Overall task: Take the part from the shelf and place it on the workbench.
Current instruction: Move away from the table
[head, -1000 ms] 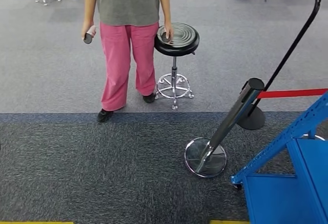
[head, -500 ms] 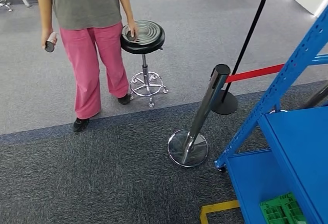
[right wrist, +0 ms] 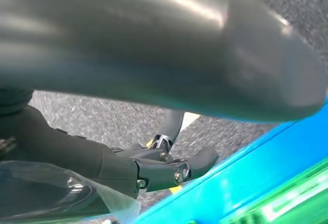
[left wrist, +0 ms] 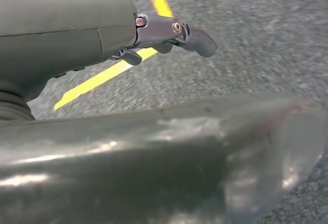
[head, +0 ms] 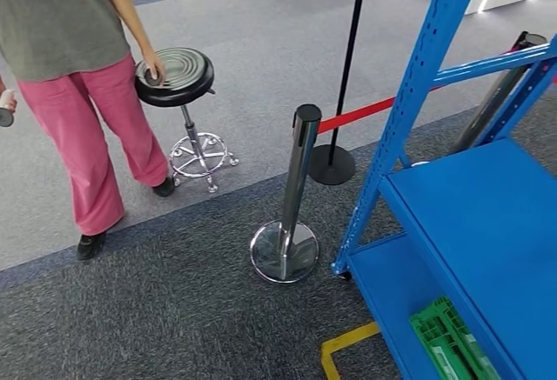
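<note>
Part: a green ribbed crate (head: 453, 345) is lying on the lower tier of the blue shelf (head: 486, 223), at the near end by the picture's lower edge; whether this is the part itself cannot be told.
Shelf edges: the blue upright post (head: 400, 119) is slanting up from a foot on the dark carpet (head: 164, 310); the upper tier is showing a bare blue face.
Open room: a yellow floor line (head: 345, 345) is cornering just beside the shelf foot; a chrome stanchion (head: 292, 197) is standing near the post, its red belt (head: 354, 115) running behind the shelf; a black stand (head: 341, 76) is rising behind it.
Further out: a black stool (head: 176, 76) is sitting on the lighter carpet, with a person in pink trousers (head: 85, 136) resting a hand on its seat.
Left hand (left wrist: 170, 32): hanging over carpet and a yellow line, fingers loosely extended, holding nothing.
Right hand (right wrist: 170, 170): hanging just beside the blue shelf edge, fingers extended together, holding nothing.
</note>
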`<state>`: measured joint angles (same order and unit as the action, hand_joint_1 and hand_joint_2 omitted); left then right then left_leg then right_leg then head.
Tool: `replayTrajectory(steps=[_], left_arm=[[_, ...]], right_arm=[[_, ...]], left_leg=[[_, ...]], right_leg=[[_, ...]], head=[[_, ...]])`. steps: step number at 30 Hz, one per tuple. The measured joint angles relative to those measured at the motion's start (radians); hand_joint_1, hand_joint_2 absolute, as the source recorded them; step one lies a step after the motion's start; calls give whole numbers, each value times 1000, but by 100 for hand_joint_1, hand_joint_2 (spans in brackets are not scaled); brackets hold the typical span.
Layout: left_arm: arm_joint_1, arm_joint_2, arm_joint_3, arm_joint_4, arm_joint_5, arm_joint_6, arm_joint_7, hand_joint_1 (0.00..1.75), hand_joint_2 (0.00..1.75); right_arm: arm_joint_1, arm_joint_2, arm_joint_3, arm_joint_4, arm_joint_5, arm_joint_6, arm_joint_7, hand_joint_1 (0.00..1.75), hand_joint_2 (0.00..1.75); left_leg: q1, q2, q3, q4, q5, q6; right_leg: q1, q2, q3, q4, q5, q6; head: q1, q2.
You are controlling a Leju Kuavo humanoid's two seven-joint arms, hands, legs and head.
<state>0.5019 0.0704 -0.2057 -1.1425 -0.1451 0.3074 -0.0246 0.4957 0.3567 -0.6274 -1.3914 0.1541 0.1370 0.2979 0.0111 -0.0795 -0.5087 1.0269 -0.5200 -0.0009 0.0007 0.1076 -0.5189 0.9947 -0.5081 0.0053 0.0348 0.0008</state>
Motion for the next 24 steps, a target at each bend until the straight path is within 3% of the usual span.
replayTrajectory(steps=[1,3,5,7,9,10,11,13,15,16,18,19,21,23,24], left_arm=[[0,5,-9,0,3,3,1,0,0],[-2,13,-23,0,7,7,2,0,0],[-5,19,-36,0,13,12,3,0,0],[-5,23,-52,0,23,20,4,0,0],[-5,28,-65,0,31,25,5,0,0],[-6,30,-70,0,34,27,5,0,0],[-8,33,-76,0,37,31,5,0,0],[-11,37,-87,0,46,37,6,0,0],[-13,42,-97,0,53,43,5,0,0],[-15,46,-104,0,57,46,5,0,0],[-22,52,-116,0,68,53,4,0,0],[-27,55,-123,0,74,55,2,0,0],[-35,61,-133,1,81,61,-1,0,0],[-35,66,-143,2,87,65,-2,0,0],[-34,69,-147,4,90,67,-2,0,0]], right_arm=[[1,0,1,-1,-1,0,1,0,0],[7,0,3,-4,-1,-1,1,0,0],[13,0,3,-5,-2,-4,2,0,0],[12,0,4,-6,-4,-6,3,0,0],[11,0,6,-7,-5,-6,4,0,0],[13,0,7,-7,-6,-6,5,0,0],[15,0,8,-7,-7,-6,6,0,0],[19,0,10,-9,-10,-6,9,0,0],[19,0,13,-12,-13,-6,11,0,0],[19,0,15,-13,-14,-6,12,0,0],[23,0,17,-14,-15,-5,14,0,0],[26,0,17,-15,-16,-4,14,0,0],[28,0,17,-15,-16,-3,15,0,0],[25,0,18,-15,-17,-2,16,0,0],[24,0,19,-15,-17,-1,16,0,0]], left_leg=[[-1,-14,7,-22,0,3],[-2,4,9,-32,-1,9],[0,32,12,-41,5,19],[0,66,13,-46,7,27],[-1,98,12,-46,5,29],[-1,114,13,-46,3,29],[-1,128,14,-46,1,27],[-2,153,20,-45,-5,22],[-6,175,27,-40,-14,10],[-9,184,30,-38,-18,5],[-8,201,37,-38,-22,-6],[-6,198,41,-35,-28,-11],[-1,157,27,10,-64,-21],[0,105,-28,135,-129,-24],[0,94,-60,200,-153,-23]], right_leg=[[-1,13,-8,2,1,5],[-5,35,-20,3,4,18],[-4,-1,-38,33,-17,26],[-3,-69,-89,137,-80,33],[-5,-96,-150,260,-134,41],[-7,-100,-162,285,-137,44],[-9,-103,-156,274,-121,46],[-13,-131,-91,157,-57,49],[-11,-169,-26,42,-15,42],[-9,-178,-15,19,-9,35],[-5,-161,-16,13,-9,18],[-6,-152,-15,11,-8,12],[-8,-134,-7,6,-4,1],[-8,-111,-4,5,-2,-5],[-7,-98,-4,5,-2,-6]], head=[[0,0],[0,0],[3,0],[9,0],[11,0],[11,0],[11,0],[12,0],[11,0],[9,0],[6,0],[6,0],[3,0],[1,0],[1,0]])
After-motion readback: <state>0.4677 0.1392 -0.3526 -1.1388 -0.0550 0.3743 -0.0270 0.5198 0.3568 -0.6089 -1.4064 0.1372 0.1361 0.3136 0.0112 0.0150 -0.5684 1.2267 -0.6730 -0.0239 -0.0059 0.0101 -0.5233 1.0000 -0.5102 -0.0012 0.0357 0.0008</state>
